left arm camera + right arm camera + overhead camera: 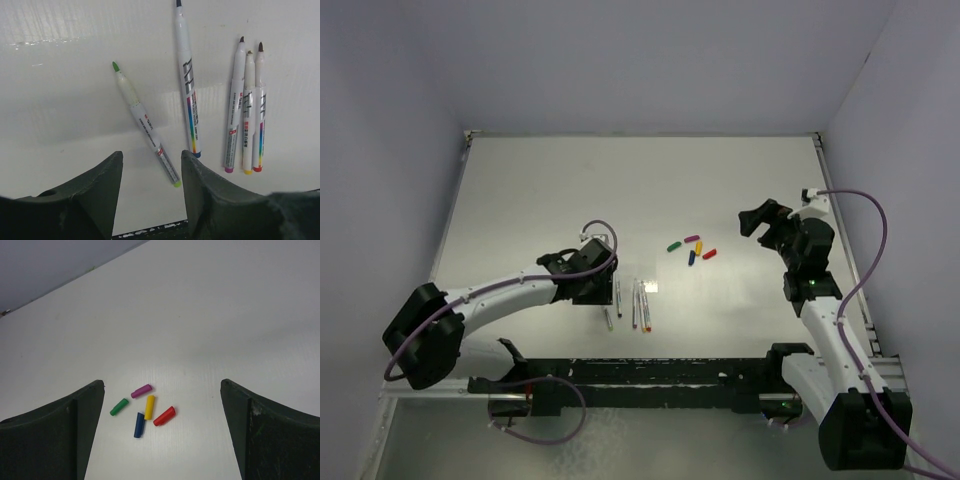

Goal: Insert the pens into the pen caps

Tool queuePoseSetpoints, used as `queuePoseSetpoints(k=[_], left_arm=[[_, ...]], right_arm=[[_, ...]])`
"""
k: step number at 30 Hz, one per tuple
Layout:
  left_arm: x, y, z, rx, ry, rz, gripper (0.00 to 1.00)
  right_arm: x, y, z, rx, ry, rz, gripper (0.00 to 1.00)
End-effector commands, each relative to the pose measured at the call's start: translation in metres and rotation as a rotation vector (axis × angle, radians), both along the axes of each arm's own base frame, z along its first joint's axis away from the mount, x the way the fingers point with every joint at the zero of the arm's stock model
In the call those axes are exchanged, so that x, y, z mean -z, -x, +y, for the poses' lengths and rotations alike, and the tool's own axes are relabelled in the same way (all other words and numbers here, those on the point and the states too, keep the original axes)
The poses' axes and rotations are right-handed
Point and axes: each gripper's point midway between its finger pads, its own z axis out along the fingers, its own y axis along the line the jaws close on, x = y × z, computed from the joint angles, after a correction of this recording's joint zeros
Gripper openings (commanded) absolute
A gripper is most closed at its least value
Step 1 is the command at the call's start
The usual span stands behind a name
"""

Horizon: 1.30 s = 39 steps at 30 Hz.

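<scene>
Several white-grey pens lie side by side in front of my left arm. A green-tipped pen [145,122] lies slanted, and its back end reaches between the fingertips of my left gripper [151,153], which is open and holds nothing. A blue pen [187,85] and magenta [234,110], yellow [248,115] and red [260,110] ones lie to its right. The pen caps sit in a loose cluster: green [119,407], magenta [141,391], yellow [149,407], blue [138,425], red [164,416]. My right gripper [752,220] hovers wide open, to the right of the caps [692,248].
A small patch of glare shines just right of the pens [634,305]. A black rail [640,375] runs along the table's near edge between the arm bases. Grey walls close in the table on the left, right and far sides.
</scene>
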Motion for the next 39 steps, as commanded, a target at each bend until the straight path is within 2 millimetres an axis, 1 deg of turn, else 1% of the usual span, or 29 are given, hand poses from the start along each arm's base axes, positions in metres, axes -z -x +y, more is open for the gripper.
queuePoseSetpoints(k=[1, 5, 9, 15, 21, 31, 39], left_arm=[[-0.002, -0.021, -0.013, -0.01, -0.001, -0.049, 0.54], [0.005, -0.023, -0.012, -0.016, -0.038, -0.036, 0.54], [0.008, -0.024, -0.01, -0.018, -0.051, -0.032, 0.54], [0.015, -0.018, -0.005, -0.018, -0.088, 0.006, 0.53], [0.02, -0.012, 0.005, -0.02, -0.143, 0.04, 0.53], [0.027, -0.005, 0.008, -0.007, -0.163, 0.077, 0.52], [0.028, -0.002, 0.017, -0.001, -0.211, 0.088, 0.43]], right_arm=[[-0.019, -0.004, 0.005, -0.036, 0.01, -0.047, 1.0], [-0.018, -0.006, 0.006, -0.045, 0.014, -0.041, 1.0], [-0.017, -0.007, 0.007, -0.048, 0.012, -0.041, 1.0], [-0.02, -0.009, 0.006, -0.047, 0.014, -0.05, 1.0], [-0.023, -0.013, 0.006, -0.047, 0.015, -0.061, 1.0], [-0.021, -0.012, 0.006, -0.048, 0.021, -0.063, 1.0], [-0.022, -0.012, 0.005, -0.047, 0.025, -0.066, 1.0]])
